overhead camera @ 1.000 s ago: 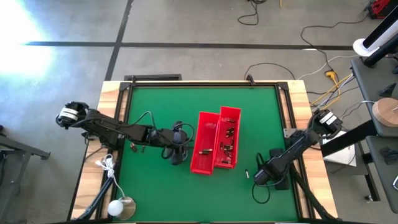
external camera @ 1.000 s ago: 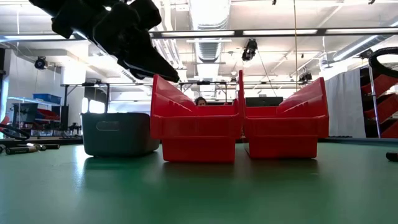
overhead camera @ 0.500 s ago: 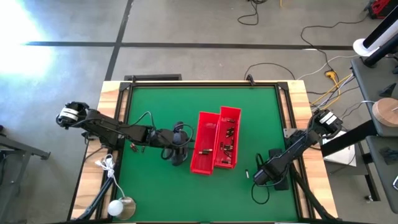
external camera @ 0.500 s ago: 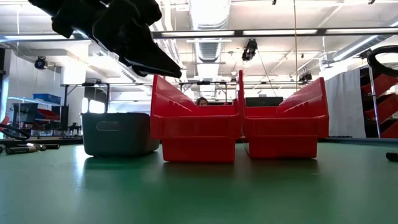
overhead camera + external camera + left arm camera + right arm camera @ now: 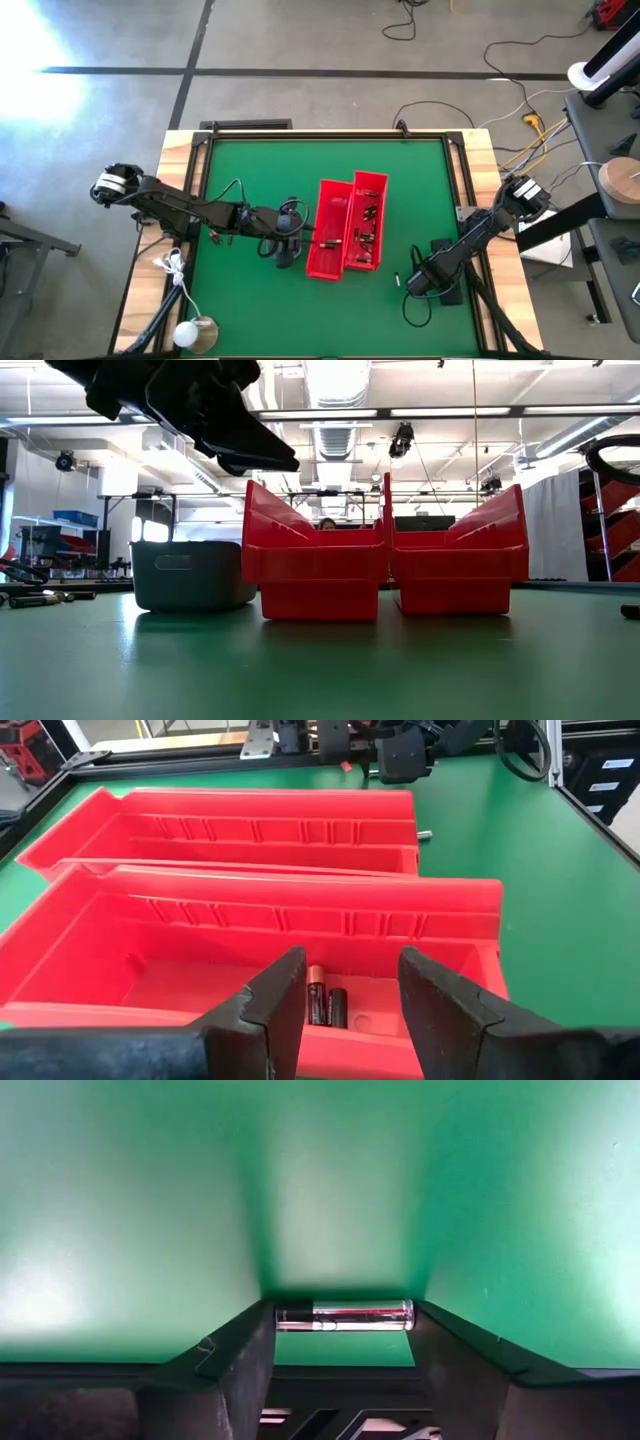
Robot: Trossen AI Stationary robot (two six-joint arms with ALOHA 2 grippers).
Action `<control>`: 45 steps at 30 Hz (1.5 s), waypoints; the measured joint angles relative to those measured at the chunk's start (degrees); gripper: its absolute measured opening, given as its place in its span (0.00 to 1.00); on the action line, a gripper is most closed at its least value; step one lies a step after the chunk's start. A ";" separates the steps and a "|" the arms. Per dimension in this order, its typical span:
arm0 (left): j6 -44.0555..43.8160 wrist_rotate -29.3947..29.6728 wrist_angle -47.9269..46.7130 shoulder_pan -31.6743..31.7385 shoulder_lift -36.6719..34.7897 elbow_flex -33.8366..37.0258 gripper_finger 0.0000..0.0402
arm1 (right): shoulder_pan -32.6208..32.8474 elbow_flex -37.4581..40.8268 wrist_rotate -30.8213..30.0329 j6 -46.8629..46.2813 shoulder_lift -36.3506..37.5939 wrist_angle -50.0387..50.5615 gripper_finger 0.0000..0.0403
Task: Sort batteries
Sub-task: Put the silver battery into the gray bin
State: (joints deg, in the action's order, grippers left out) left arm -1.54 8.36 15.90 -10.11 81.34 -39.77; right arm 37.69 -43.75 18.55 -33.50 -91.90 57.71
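Observation:
Two long red bins lie side by side mid-table: the left bin (image 5: 328,205) and the right bin (image 5: 371,188). The right bin holds several small dark batteries (image 5: 366,228). The left bin holds a few batteries (image 5: 325,1006) at its near end. My left gripper (image 5: 350,965) is open and hovers over the left bin's near end, holding nothing. My right gripper (image 5: 415,283) is low over the green mat, right of the bins, shut on a silvery battery (image 5: 345,1316). Another small battery (image 5: 397,281) lies on the mat beside it. My right gripper holds the silvery battery (image 5: 345,1316) between its two fingertips, one on each end (image 5: 283,1317), so the battery lies crosswise between them. The fingers come from above, pointing down at the mat. The battery is lying on the mat.
A grey tray (image 5: 190,574) stands left of the bins, below my left arm. Dark loose things (image 5: 40,598) lie on the mat far left in the low view. Cables loop near the right arm. Green mat (image 5: 260,180) lies open toward the far edge.
My left gripper has moved a little toward the red bins and up, its fingers tipping more level over the left bin's rim. It has stayed open.

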 joint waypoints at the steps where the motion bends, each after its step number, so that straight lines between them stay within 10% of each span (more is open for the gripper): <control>1: 0.05 0.00 0.00 0.00 0.00 0.00 0.35 | -0.20 0.00 0.02 -0.04 0.00 0.00 0.52; 24: 7.00 4.84 8.33 -7.62 -4.41 0.02 0.35 | -0.80 -0.04 -9.65 -9.25 10.47 -2.19 0.48; 37: 18.09 3.12 34.10 -7.07 9.64 0.02 0.35 | -3.14 -0.02 -29.03 -16.78 31.09 -6.87 0.47; 45: 27.39 6.54 48.00 -6.86 24.15 -3.17 0.37 | -5.79 0.00 -29.23 -8.55 34.05 -24.21 0.47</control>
State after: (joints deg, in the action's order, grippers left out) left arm 25.85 14.90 63.90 -16.97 105.49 -42.94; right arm 31.90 -43.75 -10.68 -42.05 -57.85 33.50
